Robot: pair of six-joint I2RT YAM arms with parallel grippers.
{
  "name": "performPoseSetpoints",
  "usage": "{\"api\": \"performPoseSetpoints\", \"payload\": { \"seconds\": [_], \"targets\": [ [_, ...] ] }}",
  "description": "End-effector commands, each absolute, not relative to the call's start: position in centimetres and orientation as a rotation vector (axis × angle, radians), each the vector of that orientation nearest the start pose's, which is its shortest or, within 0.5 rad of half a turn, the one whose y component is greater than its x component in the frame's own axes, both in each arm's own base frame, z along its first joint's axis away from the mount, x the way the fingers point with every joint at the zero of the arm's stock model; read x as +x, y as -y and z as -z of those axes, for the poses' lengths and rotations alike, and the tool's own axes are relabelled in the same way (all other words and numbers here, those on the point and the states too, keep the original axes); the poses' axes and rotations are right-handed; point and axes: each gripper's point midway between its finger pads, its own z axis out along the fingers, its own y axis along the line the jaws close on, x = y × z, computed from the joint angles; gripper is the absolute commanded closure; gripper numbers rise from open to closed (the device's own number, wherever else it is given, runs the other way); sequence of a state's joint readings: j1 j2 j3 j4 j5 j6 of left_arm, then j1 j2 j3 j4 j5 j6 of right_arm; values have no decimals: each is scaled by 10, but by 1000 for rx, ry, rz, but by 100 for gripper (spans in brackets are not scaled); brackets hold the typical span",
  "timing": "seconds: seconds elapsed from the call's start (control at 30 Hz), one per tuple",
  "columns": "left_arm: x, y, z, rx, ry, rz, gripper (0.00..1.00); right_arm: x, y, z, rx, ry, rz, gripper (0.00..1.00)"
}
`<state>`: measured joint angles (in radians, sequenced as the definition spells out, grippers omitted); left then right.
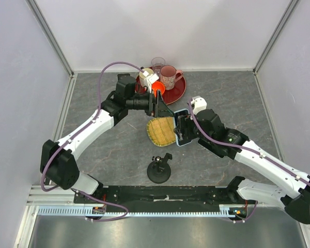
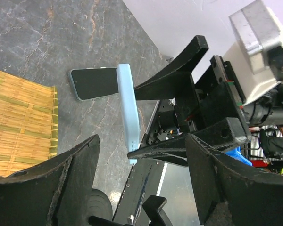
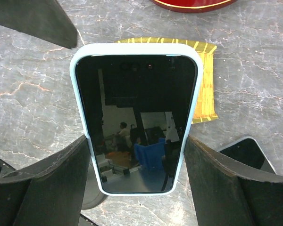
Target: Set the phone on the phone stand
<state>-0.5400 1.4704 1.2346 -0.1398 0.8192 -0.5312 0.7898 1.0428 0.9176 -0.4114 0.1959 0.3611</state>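
**A:** So, which step is in hand?

**B:** The carry, I'd judge. From the left: the left tool (image 1: 163, 107) hangs over the middle of the surface (image 1: 108, 150), fingers spread, nothing between them, close by the phone.

**A:** And the stand?

**B:** The phone stand (image 1: 158, 171) sits bare near the middle of the near edge, just in front of the bamboo mat (image 1: 161, 132). The phone (image 3: 137, 117), in a pale blue case, looks lifted off the surface by the mat's right edge, its screen facing the right wrist camera. The right tool (image 1: 180, 132) pinches it across its two long sides.

**A:** What does the next move call for?

**B:** Closing the left tool on the phone, so that the right can let go and grip it anew. Then tilting it so its back meets the cradle, and letting go for good only once it rests there. The left tool should probably take hold of the phone first.

**A:** Counts?

**B:** One stand and one mat. One red plate (image 1: 182, 93) at the far edge, carrying what look like three cups (image 1: 169, 77) and an orange thing (image 1: 159, 87) I cannot identify. Phones seem to be two: a second phone (image 2: 92, 84), dark, lies flat on the surface near the mat.
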Motion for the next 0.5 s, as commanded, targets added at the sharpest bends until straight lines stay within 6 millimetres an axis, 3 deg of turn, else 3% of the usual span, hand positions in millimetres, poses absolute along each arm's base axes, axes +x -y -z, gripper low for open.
{"api": "performPoseSetpoints", "payload": {
  "seconds": [0.0, 0.27, 0.47],
  "targets": [
    [269, 335, -274, 645, -2039, 1498, 25, 259, -248, -262, -332, -1947, -609, 100],
    [266, 342, -263, 667, -2086, 1490, 35, 263, -260, -277, -331, -1902, -639, 100],
    [265, 345, -258, 674, -2105, 1492, 54, 260, -266, -283, -348, -1888, -653, 100]
  ]
}}
